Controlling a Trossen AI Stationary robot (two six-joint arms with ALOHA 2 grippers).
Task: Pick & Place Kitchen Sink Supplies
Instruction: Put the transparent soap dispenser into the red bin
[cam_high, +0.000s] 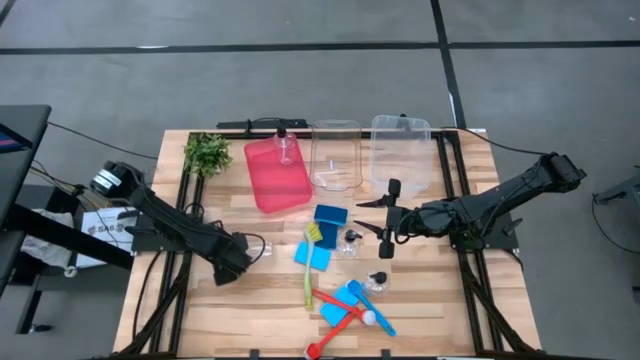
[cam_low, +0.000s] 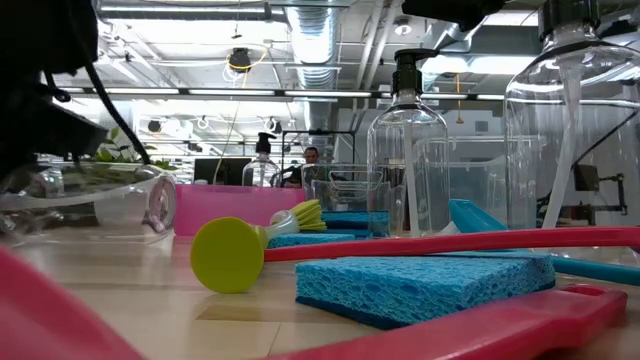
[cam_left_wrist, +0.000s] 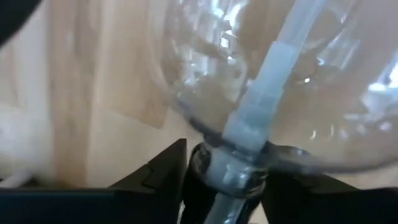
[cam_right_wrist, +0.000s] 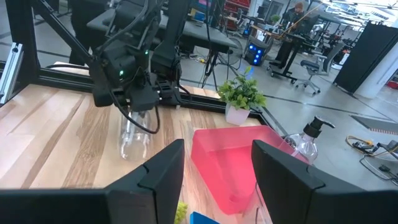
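- lying bottle (cam_left_wrist: 261, 93), close in the left wrist view, neck between the left gripper (cam_high: 243, 262)'s fingers (cam_left_wrist: 158, 171); gripped at the neck, resting on the table (cam_high: 230, 320) in front of the red bin (cam_high: 275, 175).
- right gripper (cam_high: 386, 222) right of the red bin, above the table, fingers (cam_right_wrist: 158, 171) apart, nothing between them.
- second bottle (cam_high: 285, 145) upright inside the red bin at its far end.
- two more bottles (cam_high: 350, 238) near the right gripper, nearer than the red bin.
- blue sponges (cam_high: 330, 215) and brushes (cam_high: 309, 262) in a loose cluster in front of the red bin.
- two clear bins (cam_high: 335, 155) right of the red bin.
- plant (cam_high: 207, 152) left of the red bin.
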